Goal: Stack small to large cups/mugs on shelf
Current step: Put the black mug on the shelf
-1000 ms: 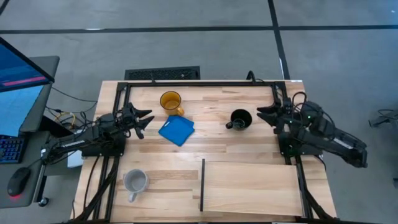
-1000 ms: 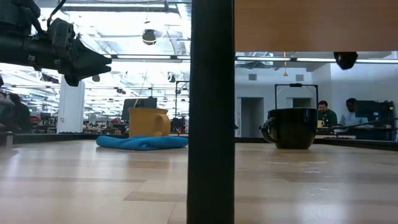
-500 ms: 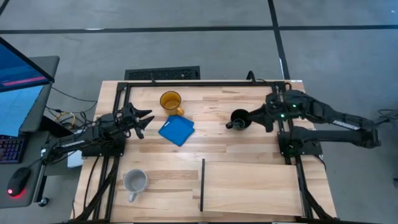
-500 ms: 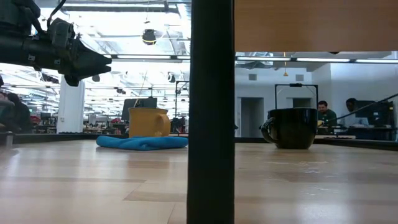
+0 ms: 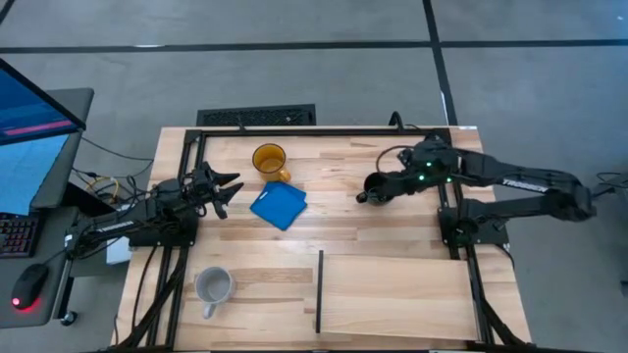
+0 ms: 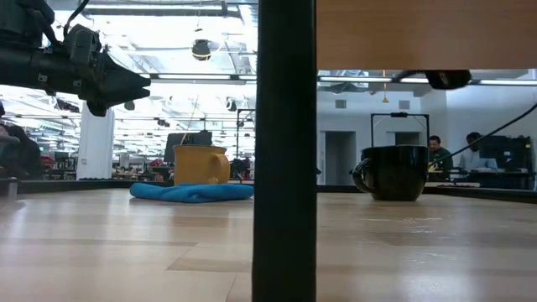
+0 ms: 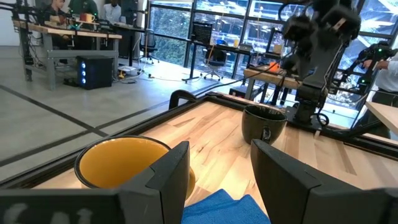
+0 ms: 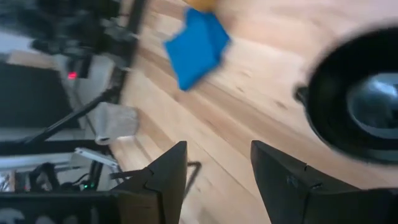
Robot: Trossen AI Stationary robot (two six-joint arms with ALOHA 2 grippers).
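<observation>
The glossy black mug (image 5: pixel 377 189) stands upright on the table's far right part, also seen as a black mug (image 6: pixel 398 172). My right gripper (image 5: pixel 391 182) hovers just above it, open, touching nothing; its wrist view shows the black mug (image 8: pixel 357 99) beyond the spread fingers. The amber mug (image 5: pixel 269 159) stands at the far middle and the grey-white mug (image 5: pixel 213 286) near the left corner. My left gripper (image 5: pixel 224 188) waits open above the table's left side, facing the amber mug (image 7: pixel 121 165). The wooden shelf panel (image 5: pixel 402 294) lies near right, bounded by the black divider strip (image 5: pixel 320 291).
A flat blue square (image 5: pixel 279 205) lies just in front of the amber mug. Black frame rails run along the table's far, left and right edges. In the low view the divider strip (image 6: pixel 285 151) hides the middle. People sit at desks in the room behind.
My right arm has swung out from the table's right edge toward the left, stretching until its gripper stands over the black mug. The mugs and the blue square have not moved.
</observation>
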